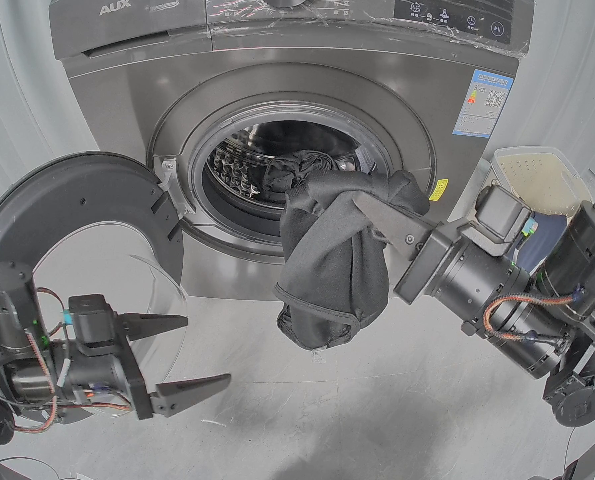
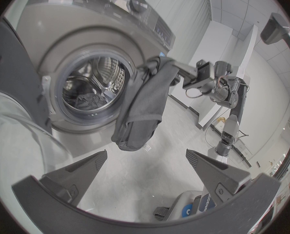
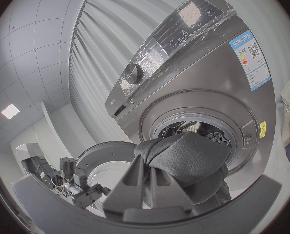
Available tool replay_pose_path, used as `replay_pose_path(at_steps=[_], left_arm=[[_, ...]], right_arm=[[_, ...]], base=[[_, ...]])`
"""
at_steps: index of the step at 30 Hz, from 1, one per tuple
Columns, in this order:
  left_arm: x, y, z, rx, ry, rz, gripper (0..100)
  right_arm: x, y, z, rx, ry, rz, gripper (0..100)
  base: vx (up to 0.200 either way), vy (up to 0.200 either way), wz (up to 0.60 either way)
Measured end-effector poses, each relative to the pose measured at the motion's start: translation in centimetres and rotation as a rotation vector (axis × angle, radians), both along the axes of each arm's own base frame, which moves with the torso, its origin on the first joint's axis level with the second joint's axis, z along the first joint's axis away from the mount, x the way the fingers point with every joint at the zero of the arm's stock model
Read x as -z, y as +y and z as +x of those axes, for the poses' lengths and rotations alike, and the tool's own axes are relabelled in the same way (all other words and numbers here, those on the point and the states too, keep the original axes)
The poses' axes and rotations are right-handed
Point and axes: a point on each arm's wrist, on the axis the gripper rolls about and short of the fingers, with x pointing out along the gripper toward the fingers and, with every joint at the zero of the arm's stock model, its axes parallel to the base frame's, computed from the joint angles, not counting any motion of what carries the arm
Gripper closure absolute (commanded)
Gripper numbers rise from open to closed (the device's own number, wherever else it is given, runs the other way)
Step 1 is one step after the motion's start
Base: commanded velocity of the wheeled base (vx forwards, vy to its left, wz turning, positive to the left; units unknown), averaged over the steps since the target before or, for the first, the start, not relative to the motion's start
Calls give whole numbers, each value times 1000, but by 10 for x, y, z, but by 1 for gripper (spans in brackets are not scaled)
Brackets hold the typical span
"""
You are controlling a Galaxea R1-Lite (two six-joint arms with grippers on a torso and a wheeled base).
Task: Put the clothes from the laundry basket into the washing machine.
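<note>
While my right claw clamps the dark garment, hanging long-axis down, the drum sits at its eleven o'clock; my left claw gapes, farther off.

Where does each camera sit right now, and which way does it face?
Head view: on the head, looking forward and down at the washing machine; left gripper low by the open door, right gripper holding the dark garment before the drum opening.
Left wrist view: on the left wrist, facing the drum past its own open fingers.
Right wrist view: on the right wrist, facing the machine over its shut fingers.
Shared: all three show the dark garment.
</note>
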Motion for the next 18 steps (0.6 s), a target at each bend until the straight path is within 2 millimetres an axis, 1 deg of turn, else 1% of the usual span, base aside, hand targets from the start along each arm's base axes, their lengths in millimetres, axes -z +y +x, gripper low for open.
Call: replay_pose_path(at_steps=[4, 8, 13, 18], left_arm=[[11, -17, 19, 32, 52, 24, 0], [20, -28, 34, 46, 80, 37, 0], [30, -39, 51, 48, 88, 38, 0], [46, -47, 68, 43, 104, 45, 0]], right_arm=[[0, 0, 0, 1, -1, 1, 100], [0, 0, 0, -1, 0, -1, 100], [0, 2, -2, -9, 1, -1, 100], [1, 3, -4, -18, 1, -2, 100]], base=[[0, 0, 0], [0, 0, 0], [0, 0, 0], [0, 0, 0]])
